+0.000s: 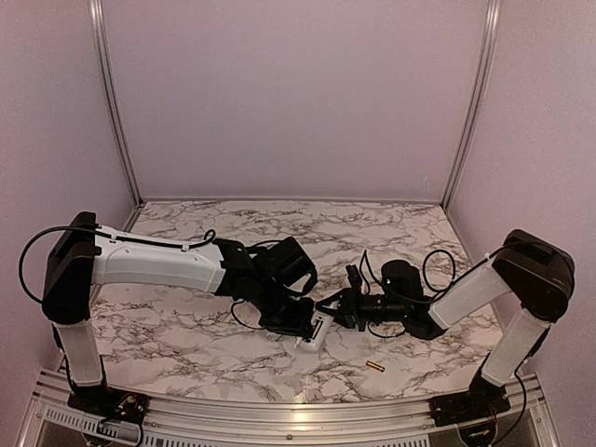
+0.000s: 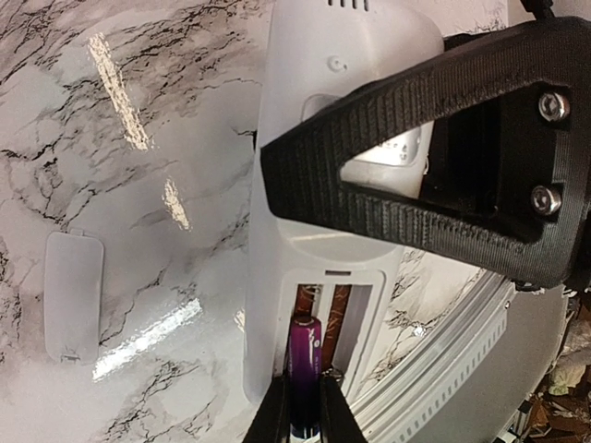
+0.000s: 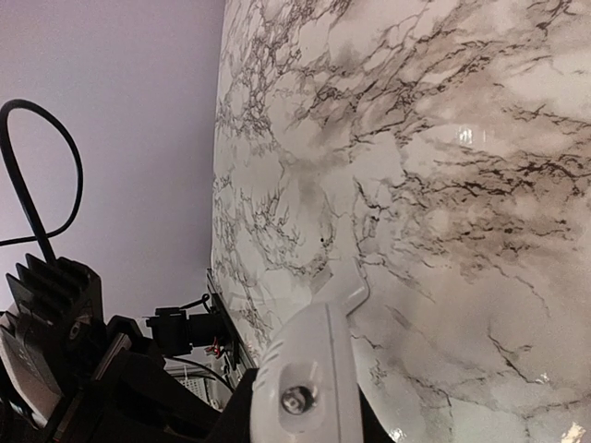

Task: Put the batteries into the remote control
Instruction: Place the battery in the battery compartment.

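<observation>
The white remote control is held back-up above the table's middle front, its battery compartment open. My left gripper is shut on the dark blue-purple battery, whose tip sits in the compartment's left slot; the right slot is empty. My right gripper is shut across the remote's other end, and one of its black fingers spans the remote's body. The gold battery lies loose on the table, to the right of and nearer than the remote.
The white battery cover lies flat on the marble to the left of the remote. The table's metal front rail runs in front of the compartment end. The left arm's body fills the right wrist view's lower left.
</observation>
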You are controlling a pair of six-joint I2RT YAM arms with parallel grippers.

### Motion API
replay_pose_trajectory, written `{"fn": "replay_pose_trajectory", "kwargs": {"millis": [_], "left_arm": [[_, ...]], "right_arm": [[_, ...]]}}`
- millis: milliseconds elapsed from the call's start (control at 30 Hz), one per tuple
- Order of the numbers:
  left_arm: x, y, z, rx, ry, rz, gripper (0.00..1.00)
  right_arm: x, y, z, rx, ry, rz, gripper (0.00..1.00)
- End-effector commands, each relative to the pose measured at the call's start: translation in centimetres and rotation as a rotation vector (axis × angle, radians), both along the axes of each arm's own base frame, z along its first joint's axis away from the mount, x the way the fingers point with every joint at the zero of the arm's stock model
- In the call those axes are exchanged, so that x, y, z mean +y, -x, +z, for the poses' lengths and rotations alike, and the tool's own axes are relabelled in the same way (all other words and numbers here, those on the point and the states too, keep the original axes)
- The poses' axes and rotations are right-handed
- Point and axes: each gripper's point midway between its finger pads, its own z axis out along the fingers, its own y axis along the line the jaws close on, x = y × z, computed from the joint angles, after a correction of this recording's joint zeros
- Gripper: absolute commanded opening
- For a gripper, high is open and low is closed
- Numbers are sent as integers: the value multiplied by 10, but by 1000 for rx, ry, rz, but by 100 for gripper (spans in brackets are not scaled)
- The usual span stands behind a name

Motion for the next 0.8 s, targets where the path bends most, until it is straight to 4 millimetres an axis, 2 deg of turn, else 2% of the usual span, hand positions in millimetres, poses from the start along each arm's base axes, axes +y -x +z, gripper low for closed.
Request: {"fn": "replay_pose_trajectory", "kwargs": {"millis": [0, 333, 400, 767], "left_arm": [[10, -20, -13, -49, -68, 56, 7], [13, -23, -16, -64, -84, 66, 18], [14, -24, -13, -73, -80, 64, 22], [12, -22, 1, -93, -18, 58, 29]], "right_arm": [[13, 9, 16, -21, -61, 55, 0], [12, 10, 17, -20, -70, 58, 0], [12, 11, 17, -17, -68, 57, 0], [11, 12, 18, -20, -78, 59, 0]]}}
